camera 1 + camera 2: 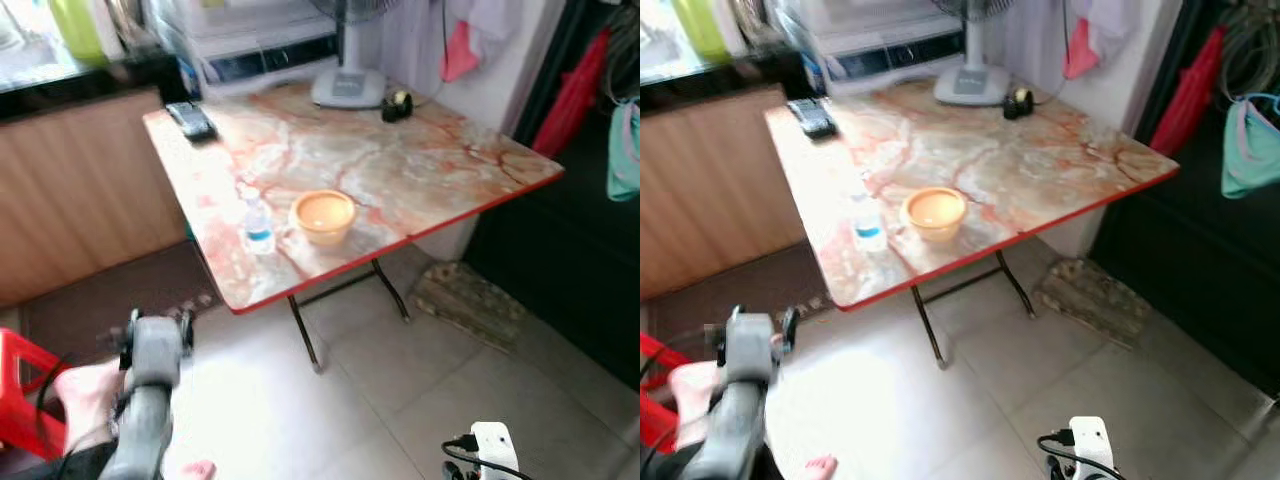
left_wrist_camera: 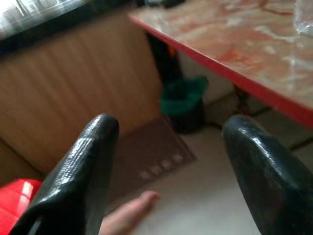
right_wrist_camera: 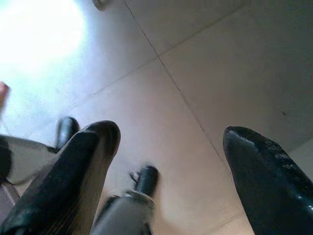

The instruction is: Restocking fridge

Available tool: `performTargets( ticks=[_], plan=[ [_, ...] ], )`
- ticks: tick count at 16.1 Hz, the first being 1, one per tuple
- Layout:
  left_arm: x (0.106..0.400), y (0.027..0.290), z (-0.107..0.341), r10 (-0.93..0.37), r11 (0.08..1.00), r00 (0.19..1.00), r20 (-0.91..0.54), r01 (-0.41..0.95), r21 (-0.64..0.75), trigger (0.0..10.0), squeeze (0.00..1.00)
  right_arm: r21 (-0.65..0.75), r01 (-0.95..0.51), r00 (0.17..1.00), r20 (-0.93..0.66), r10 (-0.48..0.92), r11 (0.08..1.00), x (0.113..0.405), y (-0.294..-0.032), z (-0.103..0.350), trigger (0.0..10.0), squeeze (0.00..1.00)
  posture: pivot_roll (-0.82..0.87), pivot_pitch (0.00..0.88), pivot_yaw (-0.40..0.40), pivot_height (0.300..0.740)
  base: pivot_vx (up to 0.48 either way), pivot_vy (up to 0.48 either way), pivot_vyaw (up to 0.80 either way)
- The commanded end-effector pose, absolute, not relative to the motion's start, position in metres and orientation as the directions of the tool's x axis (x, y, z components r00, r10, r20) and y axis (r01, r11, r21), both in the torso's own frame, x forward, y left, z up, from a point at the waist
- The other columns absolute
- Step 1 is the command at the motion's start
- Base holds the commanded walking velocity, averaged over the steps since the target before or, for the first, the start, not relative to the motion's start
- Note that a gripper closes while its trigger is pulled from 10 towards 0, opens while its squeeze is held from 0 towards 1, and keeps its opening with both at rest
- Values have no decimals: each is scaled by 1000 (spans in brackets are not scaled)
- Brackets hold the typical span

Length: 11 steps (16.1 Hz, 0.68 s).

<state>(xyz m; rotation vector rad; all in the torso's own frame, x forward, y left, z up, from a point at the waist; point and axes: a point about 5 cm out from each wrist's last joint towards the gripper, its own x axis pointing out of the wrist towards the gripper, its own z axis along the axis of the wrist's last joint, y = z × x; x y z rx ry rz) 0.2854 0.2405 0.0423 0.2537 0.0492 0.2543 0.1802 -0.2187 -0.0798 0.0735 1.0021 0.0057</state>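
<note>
Hanging low over the tiled floor [image 1: 400,390], the left hand [image 2: 168,147] is seen with its fingers spread wide and nothing between them, short of the worktop [image 1: 420,170]. The right hand [image 3: 166,147] is likewise released, pointed at the floor. On the worktop, a small bottle [image 1: 258,226] is stood just beside an orange bowl [image 1: 323,215], near the front edge. A remote [image 1: 190,120] and a fan base [image 1: 348,88] are set farther back.

Small, seemingly clear water bottle [image 1: 258,226] upright beside orange bowl [image 1: 323,216].
</note>
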Motion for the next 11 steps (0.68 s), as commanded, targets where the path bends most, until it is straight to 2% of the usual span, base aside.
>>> performTargets(
  ticks=[1,6,7,11],
  plan=[
    [278,235,29,234,952,967,-106,-205,228,10000,0,69,52,530,-847,31,996,175,-221,-82,10000,0,76,25,21,740,0,0,0],
    [269,218,45,174,964,982,79,-186,191,10000,0,72,67,514,-858,27,995,164,-222,-86,10000,0,77,41,16,740,0,0,0],
    [272,212,63,162,982,980,116,-172,77,10000,0,67,68,507,-862,24,995,161,-223,-87,10000,0,72,56,11,740,0,0,0],
    [277,190,105,47,995,963,265,-68,71,10000,0,63,75,501,-865,17,995,151,-226,-90,10000,0,67,77,1,740,0,0,0]
  ],
)
